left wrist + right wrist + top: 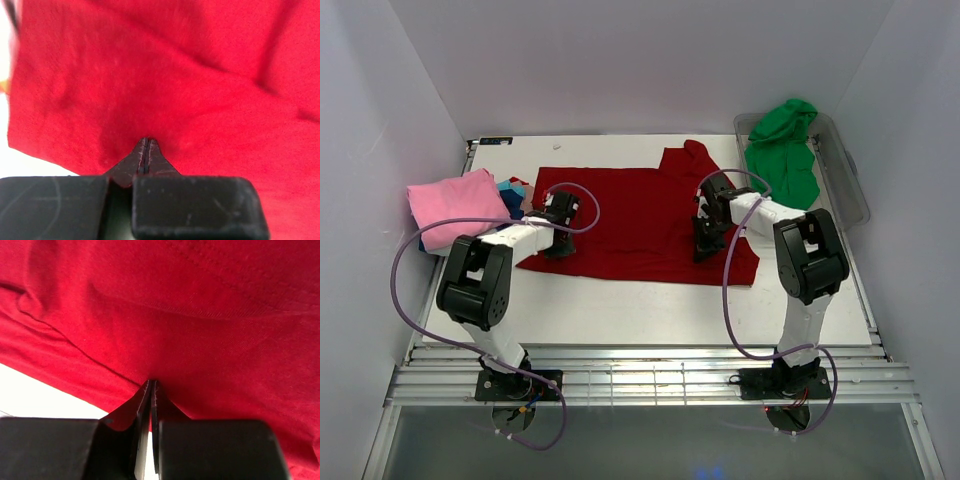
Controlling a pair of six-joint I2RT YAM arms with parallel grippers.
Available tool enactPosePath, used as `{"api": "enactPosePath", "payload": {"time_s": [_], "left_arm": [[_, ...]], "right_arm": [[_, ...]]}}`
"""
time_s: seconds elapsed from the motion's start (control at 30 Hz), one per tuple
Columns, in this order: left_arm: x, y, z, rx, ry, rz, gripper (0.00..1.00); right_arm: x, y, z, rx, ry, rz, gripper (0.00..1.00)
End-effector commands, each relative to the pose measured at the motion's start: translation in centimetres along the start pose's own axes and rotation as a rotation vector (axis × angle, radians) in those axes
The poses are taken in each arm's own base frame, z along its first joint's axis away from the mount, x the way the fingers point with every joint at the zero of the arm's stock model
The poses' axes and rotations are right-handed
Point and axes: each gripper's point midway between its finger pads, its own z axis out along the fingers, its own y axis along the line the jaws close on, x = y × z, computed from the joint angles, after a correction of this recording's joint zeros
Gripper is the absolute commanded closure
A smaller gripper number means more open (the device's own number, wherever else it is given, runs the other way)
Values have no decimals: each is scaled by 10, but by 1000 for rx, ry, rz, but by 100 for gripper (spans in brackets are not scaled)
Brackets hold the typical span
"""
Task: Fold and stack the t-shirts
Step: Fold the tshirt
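Two pincers are squeezing the red t-shirt [640, 215], which is lying spread on the white surface [650, 305], the left pincer [145, 142] clamping cloth near its left edge and the right pincer [151, 385] near its right side.

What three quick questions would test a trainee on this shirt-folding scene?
1. True or false: the green t-shirt sits in the clear tub.
2. Which shirt is spread out flat? A the green t-shirt, B the red t-shirt, C a black one.
3. Fill in: the left gripper and the right gripper are each ____ on the red t-shirt.
Key: 1 true; 2 B; 3 shut.
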Motion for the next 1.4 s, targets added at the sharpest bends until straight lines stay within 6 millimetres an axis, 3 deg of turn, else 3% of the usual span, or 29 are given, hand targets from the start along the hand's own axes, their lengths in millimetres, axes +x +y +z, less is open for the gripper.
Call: {"api": "enactPosePath", "payload": {"time_s": [0.0, 0.13, 0.27, 0.83, 1.03, 1.1, 1.2, 1.23, 1.33, 1.37], "left_arm": [[19, 0, 7, 4, 36, -13, 100], [51, 9, 12, -23, 114, -22, 100], [70, 15, 6, -35, 153, -39, 100], [115, 25, -36, 7, 242, -161, 100], [111, 17, -53, 35, 236, -177, 100], [100, 12, -60, 61, 208, -183, 100], [69, 2, -75, 115, 138, -175, 100], [60, 2, -80, 124, 117, -165, 100], [10, -9, -101, 167, 18, -170, 100], [2, -11, -101, 162, 12, -157, 100]], "right_arm": [[9, -8, 5, 48, 9, 6, 92], [24, -16, 7, 78, 29, 2, 92], [39, -22, 6, 97, 48, 1, 92], [84, -24, 5, 103, 80, 5, 92], [97, -11, -3, 95, 92, -11, 92], [93, -6, -11, 96, 77, -23, 92], [74, 8, -34, 97, 31, -46, 92], [51, 19, -50, 89, -30, -62, 92], [21, 28, -83, 128, -98, -81, 92], [-8, 37, -104, 140, -185, -106, 92]]}}
